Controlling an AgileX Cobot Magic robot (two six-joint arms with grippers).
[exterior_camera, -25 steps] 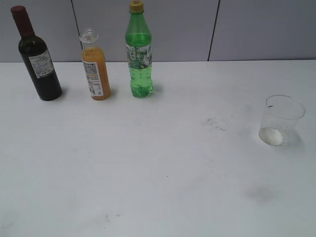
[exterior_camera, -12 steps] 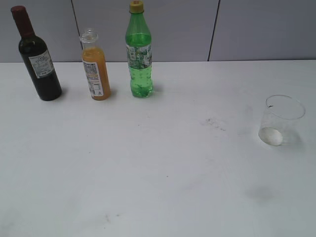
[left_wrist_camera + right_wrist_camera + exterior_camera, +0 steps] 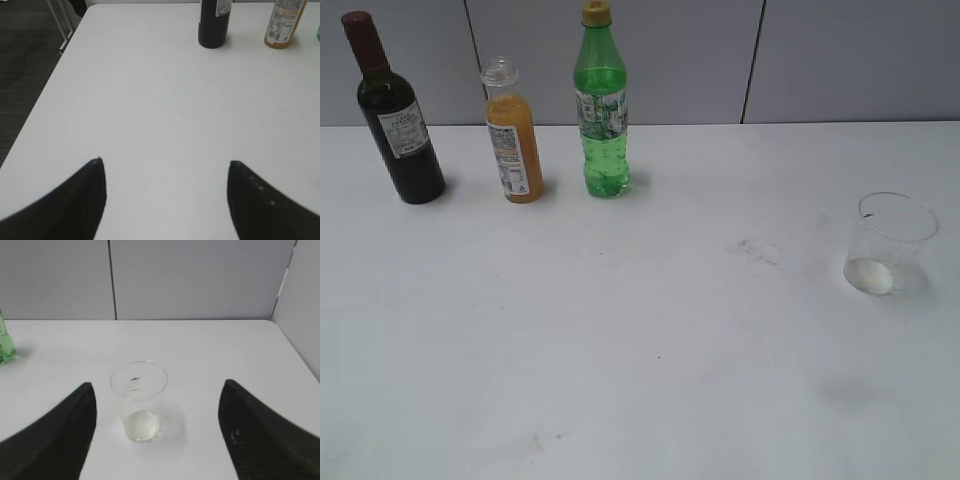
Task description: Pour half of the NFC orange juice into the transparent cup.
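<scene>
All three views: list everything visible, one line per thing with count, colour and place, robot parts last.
wine bottle: 1, dark with red cap, far left of the back row.
NFC orange juice: 1, orange liquid, no cap, between the other two bottles.
soda bottle: 1, green with yellow cap, right end of the row.
transparent cup: 1, clear, empty, upright at the right, apart from the bottles.
table: 1, white, smudged.
left hand: 1, black, open, over bare table.
right hand: 1, black, open, facing the cup.
</scene>
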